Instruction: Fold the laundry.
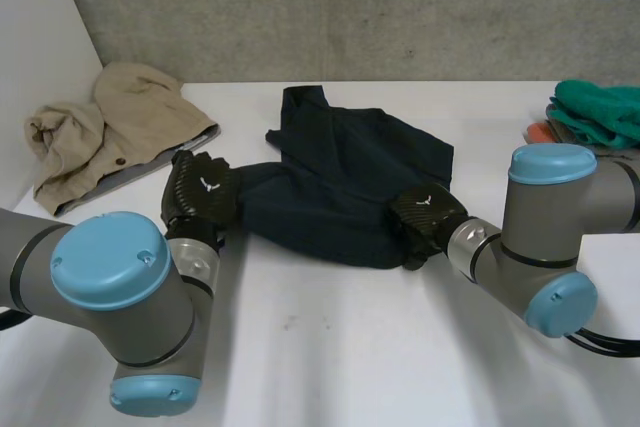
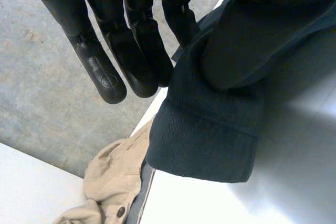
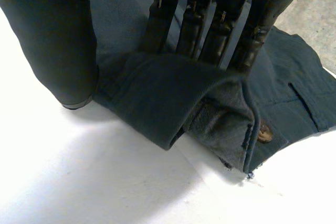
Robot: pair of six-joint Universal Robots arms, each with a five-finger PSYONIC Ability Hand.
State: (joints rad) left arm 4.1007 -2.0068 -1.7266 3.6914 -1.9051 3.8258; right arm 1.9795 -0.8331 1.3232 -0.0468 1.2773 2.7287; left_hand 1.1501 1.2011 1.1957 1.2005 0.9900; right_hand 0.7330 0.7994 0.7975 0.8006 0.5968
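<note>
Can't see the right hand's [image 1: 425,225] fingertips: its fingers [image 3: 220,30] run straight in under a rolled fold at the near right edge of the navy garment [image 1: 350,177]. They're relaxed with the cloth just lying over them, thumb [image 3: 52,51] beside the fold. The garment is crumpled mid-table [image 1: 330,347], a thick weave with a ribbed cuff [image 2: 205,140] at its left end. The left hand [image 1: 200,192] looks to pinch that sleeve end between thumb and straight fingers. At the back are a beige jacket [image 1: 110,132] and a green cloth [image 1: 600,112], cut off.
</note>
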